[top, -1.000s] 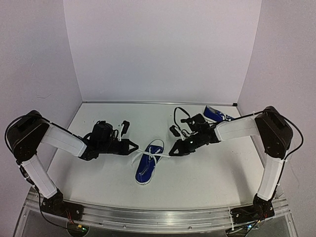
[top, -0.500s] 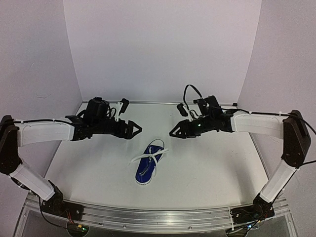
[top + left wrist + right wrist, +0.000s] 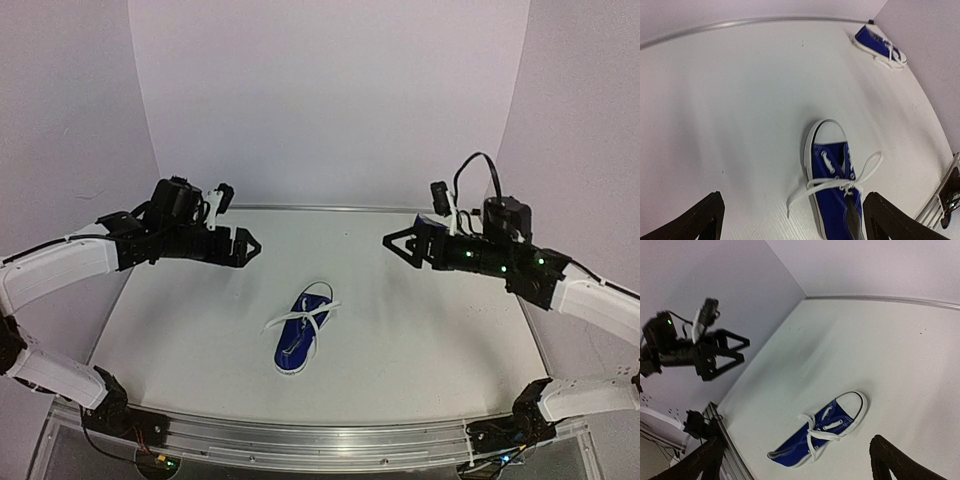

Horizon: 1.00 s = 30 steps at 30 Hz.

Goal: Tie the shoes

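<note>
One blue shoe [image 3: 298, 342] with a white toe cap lies mid-table, toe pointing away. Its white laces [image 3: 852, 185] are crossed in a loose knot, with a loop and an end trailing to either side. Nothing touches it. The other shoe [image 3: 878, 45] lies in the far right corner by the wall. My left gripper [image 3: 248, 247] hangs open in the air, up and left of the near shoe. My right gripper [image 3: 398, 247] hangs open up and to its right. From the wrists, the shoe [image 3: 816, 439] shows between the spread fingers [image 3: 702, 220] of each gripper, far below.
White walls close the table at the back and on both sides. An aluminium rail [image 3: 300, 436] runs along the near edge, with cables and the arm bases beside it. The left arm [image 3: 690, 350] shows in the right wrist view.
A second ago both grippers were shut on the lace ends beside the shoe. Both have let go, opened, and risen up and outward. The laces now lie slack on the shoe.
</note>
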Each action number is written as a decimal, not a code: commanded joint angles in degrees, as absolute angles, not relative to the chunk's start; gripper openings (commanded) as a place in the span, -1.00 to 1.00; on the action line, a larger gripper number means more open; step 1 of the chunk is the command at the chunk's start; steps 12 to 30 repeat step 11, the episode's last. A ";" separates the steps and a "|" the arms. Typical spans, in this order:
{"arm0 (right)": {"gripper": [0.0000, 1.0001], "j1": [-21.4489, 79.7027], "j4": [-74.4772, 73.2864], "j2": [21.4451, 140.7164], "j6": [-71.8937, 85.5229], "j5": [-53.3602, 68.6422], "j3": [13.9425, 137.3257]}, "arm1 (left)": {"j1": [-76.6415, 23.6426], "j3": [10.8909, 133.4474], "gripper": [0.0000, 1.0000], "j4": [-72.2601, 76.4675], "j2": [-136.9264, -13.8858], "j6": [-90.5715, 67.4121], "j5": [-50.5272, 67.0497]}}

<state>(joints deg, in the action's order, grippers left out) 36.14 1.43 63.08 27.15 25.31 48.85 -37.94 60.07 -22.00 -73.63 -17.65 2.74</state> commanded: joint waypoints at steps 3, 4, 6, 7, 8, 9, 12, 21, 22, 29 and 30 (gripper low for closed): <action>0.97 36.36 10.50 58.36 37.75 27.09 32.75 | -37.88 47.58 0.99 -19.69 -69.93 -26.59 6.31; 0.97 36.42 11.72 57.93 38.58 26.89 30.52 | -37.93 45.85 0.99 -18.69 -69.60 -27.37 6.86; 0.97 36.50 12.77 57.19 39.31 25.87 27.77 | -38.05 42.18 0.99 -16.83 -68.76 -28.65 7.67; 0.97 36.54 12.78 57.09 38.95 25.27 27.03 | -38.10 40.70 0.99 -15.94 -68.29 -29.06 7.97; 0.96 36.50 12.56 57.12 38.48 24.86 26.74 | -38.18 39.86 0.99 -14.99 -67.81 -29.37 8.42; 0.96 36.61 12.35 57.32 38.03 24.57 26.79 | -38.27 38.99 0.99 -14.21 -67.49 -29.62 8.74; 0.97 36.60 12.17 57.98 37.59 24.23 26.83 | -38.42 38.26 0.99 -13.30 -67.59 -29.79 8.69; 0.97 36.60 12.17 57.98 37.59 24.23 26.83 | -38.42 38.26 0.99 -13.30 -67.59 -29.79 8.69; 0.97 36.60 12.17 57.98 37.59 24.23 26.83 | -38.42 38.26 0.99 -13.30 -67.59 -29.79 8.69; 0.97 36.60 12.17 57.98 37.59 24.23 26.83 | -38.42 38.26 0.99 -13.30 -67.59 -29.79 8.69; 0.97 36.60 12.17 57.98 37.59 24.23 26.83 | -38.42 38.26 0.99 -13.30 -67.59 -29.79 8.69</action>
